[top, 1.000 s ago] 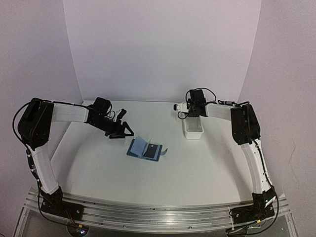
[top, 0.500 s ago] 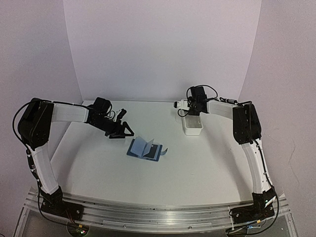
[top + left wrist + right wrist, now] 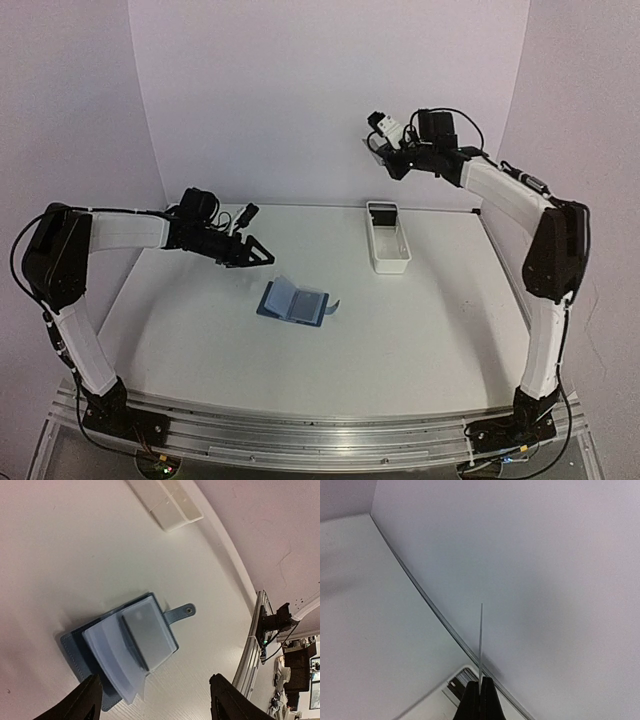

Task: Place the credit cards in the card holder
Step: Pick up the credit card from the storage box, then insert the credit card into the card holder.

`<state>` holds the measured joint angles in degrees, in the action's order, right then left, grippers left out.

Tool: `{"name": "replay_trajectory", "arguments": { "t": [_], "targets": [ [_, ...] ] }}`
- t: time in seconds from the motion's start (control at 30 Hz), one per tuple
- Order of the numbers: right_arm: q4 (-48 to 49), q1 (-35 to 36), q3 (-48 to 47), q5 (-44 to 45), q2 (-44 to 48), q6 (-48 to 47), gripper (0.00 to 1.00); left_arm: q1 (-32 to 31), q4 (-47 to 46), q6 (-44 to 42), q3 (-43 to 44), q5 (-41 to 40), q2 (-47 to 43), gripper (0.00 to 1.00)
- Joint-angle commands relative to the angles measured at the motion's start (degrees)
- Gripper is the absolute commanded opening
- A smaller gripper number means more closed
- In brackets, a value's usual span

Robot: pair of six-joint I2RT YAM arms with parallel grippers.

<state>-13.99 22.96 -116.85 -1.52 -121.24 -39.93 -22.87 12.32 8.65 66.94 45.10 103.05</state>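
Up from the tray the right arm has climbed since a second ago, and the left arm has lifted a little.

On the wide white table, the long white plastic tray stands at two o'clock from the small blue folding card holder. The card holder lies open near the centre, its clear sleeves fanned and its strap and snap pointing to three o'clock in the overhead view.

The black left gripper hovers at ten o'clock from the card holder, clear of it. Its jaws are spread wide and empty, with the wallet framed between the fingers in the wrist view.

The black right gripper hangs high against the backdrop, at twelve o'clock from the tray. Its jaws are pressed tight on a pale thin credit card, which its own camera sees edge-on as a bare line.

One greyish card already seems to sit in a sleeve of the holder (so I judge the job partly done). The pinched card has yet to be carried over and slid in. Whether more cards wait in the tray I cannot tell; something dark shows at its far end.
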Motion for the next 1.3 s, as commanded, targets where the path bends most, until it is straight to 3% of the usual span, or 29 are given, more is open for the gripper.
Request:
{"name": "replay_trajectory", "arguments": {
  "t": [0.0, 0.1, 0.2, 0.4, 0.53, 0.67, 0.8, 0.97, 1.07, 1.2, 1.27],
  "targets": [
    [11.7, 3.8, 13.1, -14.2, 11.8, 33.2, 0.00, 0.3, -10.6, -1.9, -0.2, 5.8, -5.7, 0.74],
    [28.9, 6.5, 29.2, -17.5, 18.1, 52.5, 0.00, 0.2, -11.8, -0.4, -0.4, 6.2, -5.9, 0.76],
    [37.8, 10.8, 38.2, -16.4, 21.3, 62.4, 0.00, 0.3, -15.8, 0.2, -2.5, 8.6, -8.1, 0.81],
    [48.1, 21.3, 47.4, -19.0, 22.9, 70.5, 0.00, 0.2, -26.1, -1.3, -3.6, 20.4, -10.7, 0.91],
    [49.6, 28.3, 48.8, -19.8, 21.5, 70.5, 0.00, -0.1, -31.3, 5.8, -5.1, 27.7, -10.7, 0.90],
    [51.9, 30.8, 49.5, -18.0, 20.0, 71.6, 0.00, -0.9, -33.5, 9.4, -7.5, 30.1, -13.2, 0.72],
    [53.5, 31.1, 50.1, -17.6, 19.6, 71.4, 0.00, -1.6, -33.5, 11.6, -9.8, 30.0, -15.9, 0.38],
    [54.0, 31.1, 50.5, -16.7, 19.0, 70.1, 0.00, -3.6, -34.2, 13.8, -10.3, 31.3, -17.8, 0.31],
    [54.6, 31.1, 50.4, -16.8, 18.1, 69.8, 0.00, -4.8, -33.1, 14.9, -10.8, 29.5, -17.8, 0.04],
    [54.3, 31.0, 52.2, -13.2, 17.7, 71.5, 0.01, -4.9, -28.3, 16.2, -10.0, 24.2, -16.5, 0.00],
    [51.1, 31.1, 54.8, -5.9, 18.5, 74.5, 0.16, -4.9, -23.3, 15.8, -8.9, 17.8, -15.4, 0.00]
  ]
}}
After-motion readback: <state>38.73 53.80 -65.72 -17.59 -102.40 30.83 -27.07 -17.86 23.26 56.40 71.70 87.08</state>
